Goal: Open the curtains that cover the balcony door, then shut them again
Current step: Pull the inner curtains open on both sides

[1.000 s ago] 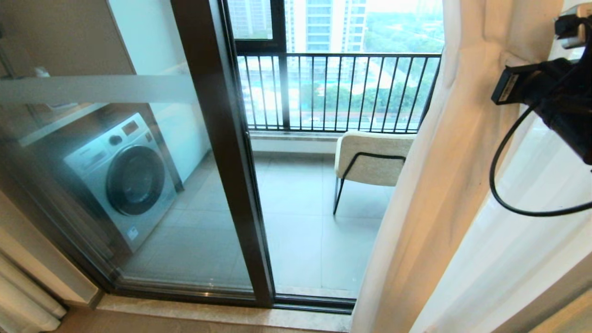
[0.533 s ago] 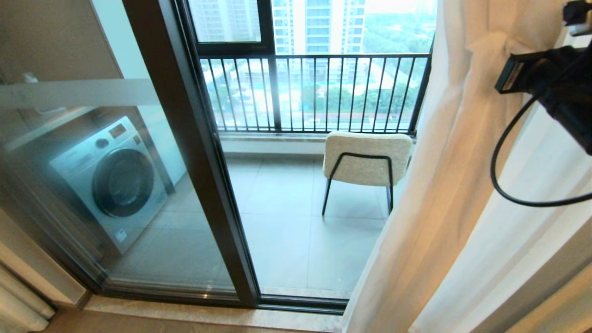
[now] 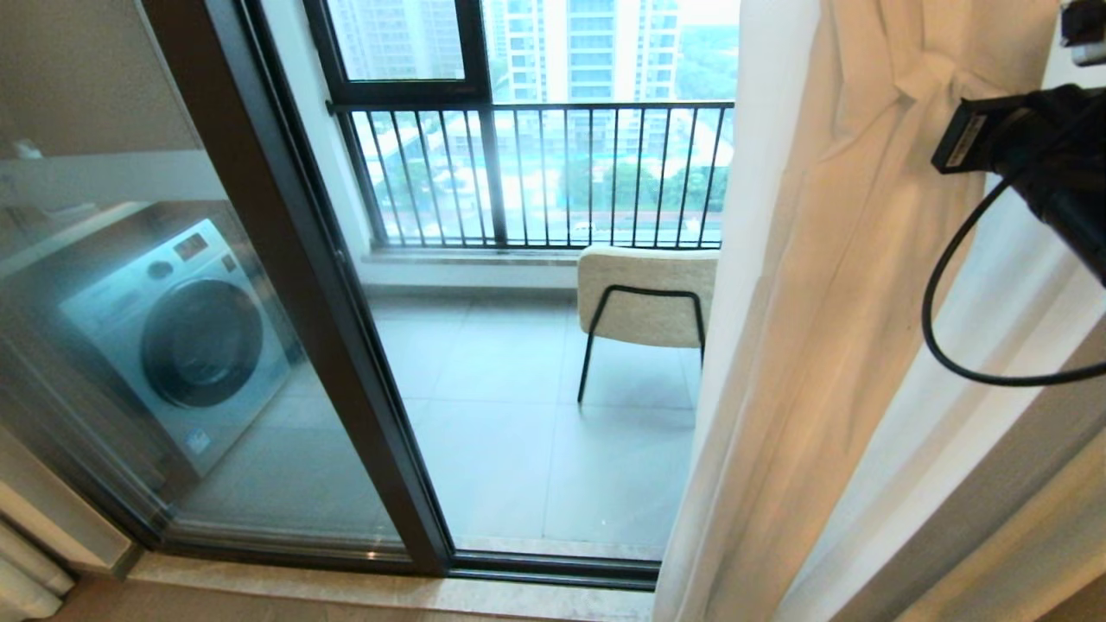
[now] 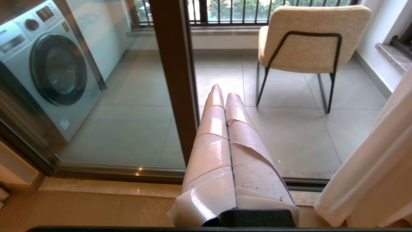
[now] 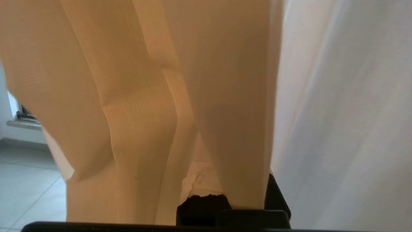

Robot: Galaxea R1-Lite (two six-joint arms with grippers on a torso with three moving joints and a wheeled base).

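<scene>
We have the curtains [image 3: 804, 345] bunched along the right side of the head frame, running from the top edge down to the bottom, their long folds lit warm on the near side and paler white farther right. Our right gripper [image 5: 225, 193] is clenched on a fold of that fabric; in its wrist view the cloth drapes over the fingers and hides nearly all of them, so only the dark base shows at the lower centre. In the head frame our right arm [image 3: 1028, 164] sits at the upper right, pressed into the gathered cloth, with a black cable [image 3: 942, 345] looping below it.

To the left of the curtains the balcony door [image 3: 285, 285] stands uncovered, its dark frame slanting through the centre left and a frosted band [image 3: 104, 177] across the glass at the upper left.

Through the glass we see a cream chair [image 3: 644, 298] at centre, partly behind the curtain edge, a washing machine [image 3: 177, 341] at the left, and a black railing [image 3: 536, 173] along the top.

Our left gripper [image 4: 225, 96] is pressed together on nothing, pointing nearly level toward the balcony near the door frame.
</scene>
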